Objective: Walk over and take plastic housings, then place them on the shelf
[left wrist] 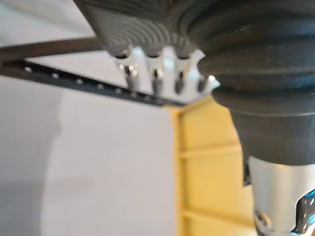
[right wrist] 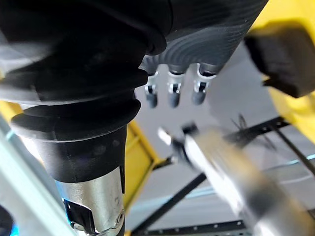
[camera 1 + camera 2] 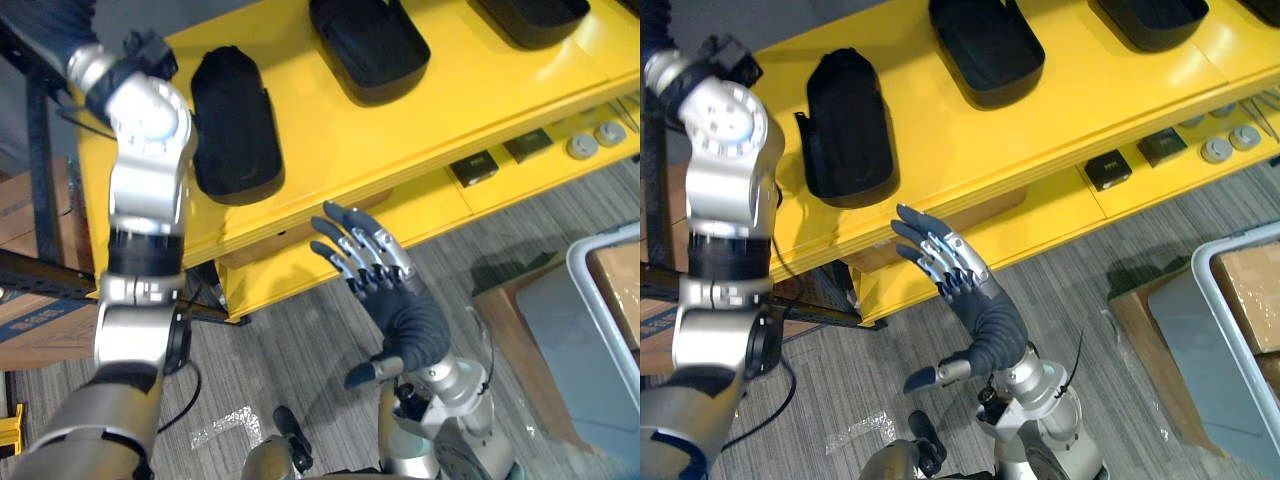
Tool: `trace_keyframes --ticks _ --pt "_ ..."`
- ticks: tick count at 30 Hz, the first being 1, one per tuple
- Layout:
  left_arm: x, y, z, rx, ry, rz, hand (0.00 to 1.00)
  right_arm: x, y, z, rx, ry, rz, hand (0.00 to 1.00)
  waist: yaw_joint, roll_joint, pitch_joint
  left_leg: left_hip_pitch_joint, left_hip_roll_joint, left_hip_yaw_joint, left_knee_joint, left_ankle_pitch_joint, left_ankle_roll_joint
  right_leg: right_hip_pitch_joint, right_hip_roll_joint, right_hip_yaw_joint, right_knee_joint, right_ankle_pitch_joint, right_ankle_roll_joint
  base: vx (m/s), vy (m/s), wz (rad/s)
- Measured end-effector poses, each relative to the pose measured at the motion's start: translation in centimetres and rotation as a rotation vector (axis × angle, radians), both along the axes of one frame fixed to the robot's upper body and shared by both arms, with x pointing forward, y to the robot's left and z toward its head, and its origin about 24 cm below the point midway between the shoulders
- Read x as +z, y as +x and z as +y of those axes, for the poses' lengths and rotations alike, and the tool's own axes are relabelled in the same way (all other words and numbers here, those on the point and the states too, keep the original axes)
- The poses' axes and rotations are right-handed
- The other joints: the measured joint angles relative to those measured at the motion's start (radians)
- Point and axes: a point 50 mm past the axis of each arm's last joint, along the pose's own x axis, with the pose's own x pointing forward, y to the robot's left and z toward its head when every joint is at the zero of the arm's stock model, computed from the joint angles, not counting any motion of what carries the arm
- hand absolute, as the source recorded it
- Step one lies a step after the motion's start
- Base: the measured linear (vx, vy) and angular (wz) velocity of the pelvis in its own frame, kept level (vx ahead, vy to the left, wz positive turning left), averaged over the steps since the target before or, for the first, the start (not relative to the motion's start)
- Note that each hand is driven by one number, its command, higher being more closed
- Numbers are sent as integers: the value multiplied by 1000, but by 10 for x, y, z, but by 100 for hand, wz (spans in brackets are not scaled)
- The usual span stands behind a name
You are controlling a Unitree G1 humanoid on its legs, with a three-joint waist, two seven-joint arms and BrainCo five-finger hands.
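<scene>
Closest to the head camera, the right hand (image 3: 402, 318) hangs over the grey plank floor (image 3: 300, 350) in front of the yellow shelf (image 3: 450, 110). Its fingers are spread and straight, its thumb stands apart, and it grasps nothing. They point up toward the front edge of the shelf's top level, just below the nearest plastic housing (image 3: 235, 125) but not touching it.

That black housing lies flat near the left end of the top level. A second housing (image 3: 368, 45) lies further along with its hollow side up. A third housing (image 3: 530, 18) sits beyond it, partly cut off by the frame.

The left arm rises along the shelf's left end. The left hand (image 1: 157, 69) shows in its wrist view beside a yellow panel. It is released, not clenched.

On the lower level (image 3: 420, 215) lie two small black boxes (image 3: 473, 167) and two grey round discs (image 3: 582, 146). A pale-rimmed bin (image 3: 590, 290) stands on the floor to the right, with a cardboard box (image 3: 620, 280) in it.
</scene>
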Motion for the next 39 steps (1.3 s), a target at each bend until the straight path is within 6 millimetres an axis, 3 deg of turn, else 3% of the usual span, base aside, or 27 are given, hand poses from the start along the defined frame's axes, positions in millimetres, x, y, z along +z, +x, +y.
trace_keyframes --ticks 4,7,10,12,18,27,32,39 --pt "-65 -34 -2 -75 -39 187 0 -5 31 -15 -181 30 81 100 80 -3 -1 -57 0 -94 31 9 0 40 -12 -88 -31 4 -4 -54 -27 65" --pt "-89 -46 -11 -133 -24 293 0 2 37 -10 -201 54 66 100 125 -2 0 -77 -1 -143 50 9 -2 72 -16 -138 -43 4 -6 -35 -10 49" --pt "-108 -47 -20 -221 -13 418 0 8 45 4 -206 39 60 100 143 -5 4 -110 0 -168 68 9 -2 74 -17 -167 -59 13 -18 -25 -3 25" --pt "-132 -48 -26 -282 -54 541 0 0 53 9 -240 13 112 100 157 -2 18 -121 -1 -196 80 8 -3 93 -16 -189 -71 15 -20 -2 -3 22" --pt "-174 -52 -30 -319 -34 737 0 -23 72 9 -337 -26 256 100 202 -8 68 -142 7 -227 102 4 -9 110 -6 -228 -79 19 -26 10 -5 16" --pt "-202 -54 -34 -389 15 844 0 -37 82 11 -351 -76 314 100 207 -20 89 -141 7 -232 104 -6 -10 120 -5 -236 -85 19 -26 3 0 0" --pt "-221 -55 -50 -485 33 917 0 -44 89 8 -391 -83 340 100 208 -19 90 -140 7 -229 104 -10 -10 121 -5 -236 -89 19 -26 0 0 0" --pt "-233 -58 -60 -531 24 963 0 -30 97 -8 -469 -17 305 100 207 -12 93 -137 7 -225 102 -10 -10 122 -5 -234 -91 19 -26 0 0 0"
